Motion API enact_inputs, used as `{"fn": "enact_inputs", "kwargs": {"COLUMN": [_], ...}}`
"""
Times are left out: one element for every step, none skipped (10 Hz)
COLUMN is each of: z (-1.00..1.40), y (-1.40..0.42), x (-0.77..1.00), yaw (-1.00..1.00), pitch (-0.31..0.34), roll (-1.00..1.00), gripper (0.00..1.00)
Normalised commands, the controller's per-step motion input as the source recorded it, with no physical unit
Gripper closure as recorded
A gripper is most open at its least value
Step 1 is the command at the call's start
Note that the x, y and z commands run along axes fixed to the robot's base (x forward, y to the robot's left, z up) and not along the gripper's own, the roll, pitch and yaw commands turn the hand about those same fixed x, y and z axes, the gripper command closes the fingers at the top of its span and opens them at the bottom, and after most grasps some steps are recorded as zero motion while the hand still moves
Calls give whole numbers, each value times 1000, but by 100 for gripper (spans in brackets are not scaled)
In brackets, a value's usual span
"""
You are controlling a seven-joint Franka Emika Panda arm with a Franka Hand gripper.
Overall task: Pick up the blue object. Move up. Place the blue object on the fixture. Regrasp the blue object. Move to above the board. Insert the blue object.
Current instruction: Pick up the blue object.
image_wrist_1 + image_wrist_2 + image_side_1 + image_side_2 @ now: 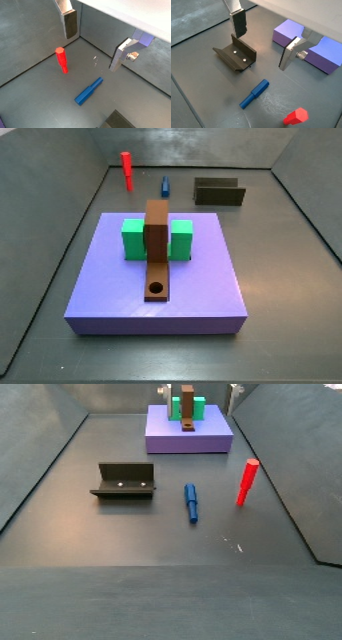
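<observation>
The blue object (88, 91) lies flat on the grey floor, seen in both wrist views (254, 94) and both side views (191, 502) (166, 186). My gripper (91, 53) hangs high above it, open and empty, also in the other wrist view (260, 51). The fixture (236, 56) (124, 480) (219, 193) stands on the floor beside the blue object. The board (158, 253), a brown bar with a round hole at its near end, stands upright between green blocks (134, 238) on the purple slab (160, 298). Both fingertips show at the top edge of a side view.
A red peg (62, 60) stands upright on the other side of the blue object from the fixture (247, 480) (295, 116) (128, 171). Grey walls (287, 198) enclose the floor. The purple slab (298, 34) lies beyond the gripper's fingers.
</observation>
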Motion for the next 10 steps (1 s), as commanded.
{"fn": "enact_inputs", "kwargs": {"z": [-49, -297, -523, -631, -660, -629, -629, -660, -623, -577], "y": [-74, -226, -329, -374, -303, -140, -89, -77, -66, -51], "x": [0, 74, 166, 151, 149, 91, 0, 0, 0, 0], "yaw": [0, -66, -60, -6, 0, 0, 0, 0, 0, 0], "pitch": [0, -3, 0, -30, -27, -14, -54, -59, -59, -44], "roll": [0, 0, 14, 36, 71, 127, 111, 116, 120, 116], "gripper": [0, 0, 0, 0, 0, 0, 0, 0, 0, 0]}}
